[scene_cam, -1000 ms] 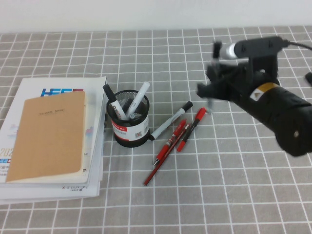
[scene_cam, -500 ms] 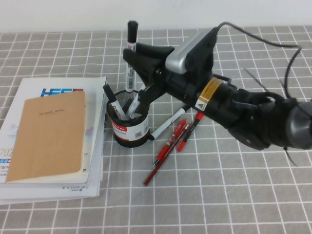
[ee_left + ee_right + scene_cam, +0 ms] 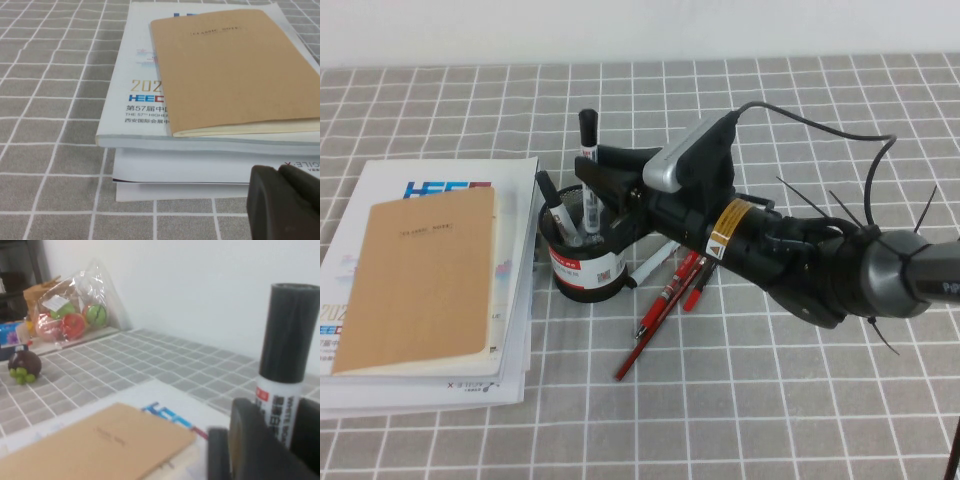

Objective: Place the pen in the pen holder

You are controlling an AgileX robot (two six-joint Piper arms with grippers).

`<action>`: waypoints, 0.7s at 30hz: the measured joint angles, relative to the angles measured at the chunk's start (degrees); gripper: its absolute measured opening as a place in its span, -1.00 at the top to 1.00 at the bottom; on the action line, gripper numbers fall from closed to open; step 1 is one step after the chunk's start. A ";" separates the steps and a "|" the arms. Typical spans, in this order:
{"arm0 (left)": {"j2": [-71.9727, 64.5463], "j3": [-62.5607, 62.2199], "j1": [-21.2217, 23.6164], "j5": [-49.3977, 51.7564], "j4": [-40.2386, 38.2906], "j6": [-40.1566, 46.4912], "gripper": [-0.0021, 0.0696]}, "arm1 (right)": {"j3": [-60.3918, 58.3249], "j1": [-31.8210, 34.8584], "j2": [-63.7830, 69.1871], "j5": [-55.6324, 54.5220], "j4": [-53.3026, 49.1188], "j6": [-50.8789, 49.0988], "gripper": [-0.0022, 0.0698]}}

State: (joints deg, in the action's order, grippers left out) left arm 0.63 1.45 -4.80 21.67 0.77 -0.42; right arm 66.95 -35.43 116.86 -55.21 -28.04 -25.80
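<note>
The pen (image 3: 587, 150) stands upright with its black cap up, and its lower end dips into the black mesh pen holder (image 3: 582, 265), which has a white and red label. My right gripper (image 3: 603, 178) reaches in from the right and is opening around the pen's barrel just above the holder's rim. In the right wrist view the pen (image 3: 286, 375) shows between the dark fingers (image 3: 252, 445). Another black-capped marker (image 3: 550, 198) leans in the holder. My left gripper (image 3: 286, 200) is out of the high view; its fingers rest together beside the book stack.
A longer white marker (image 3: 653, 263), red pens (image 3: 672, 290) and a red pencil (image 3: 630, 362) lie right of the holder, under my right arm. A book stack (image 3: 510, 300) with a brown notebook (image 3: 420, 280) lies to its left. A fruit bag (image 3: 70, 305) stands far off.
My right arm swung in from the right with the pen, held it high over the holder, then lowered it so its lower end now sits inside the cup.
</note>
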 joint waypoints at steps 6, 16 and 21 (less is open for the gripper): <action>0.00 0.00 0.00 0.00 0.00 0.00 0.96 | 0.00 0.00 0.00 -4.71 0.00 0.00 -0.21; 0.00 0.00 0.00 0.00 0.00 0.00 0.96 | 0.00 0.00 -1.93 -5.85 -1.09 0.00 0.48; 0.00 0.00 0.00 0.00 0.00 0.00 0.96 | -0.62 0.00 -7.34 -5.82 -4.03 -0.10 0.92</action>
State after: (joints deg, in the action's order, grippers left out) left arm 0.63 1.45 -4.80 21.67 0.77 -0.42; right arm 66.33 -35.43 109.52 -61.03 -32.07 -25.90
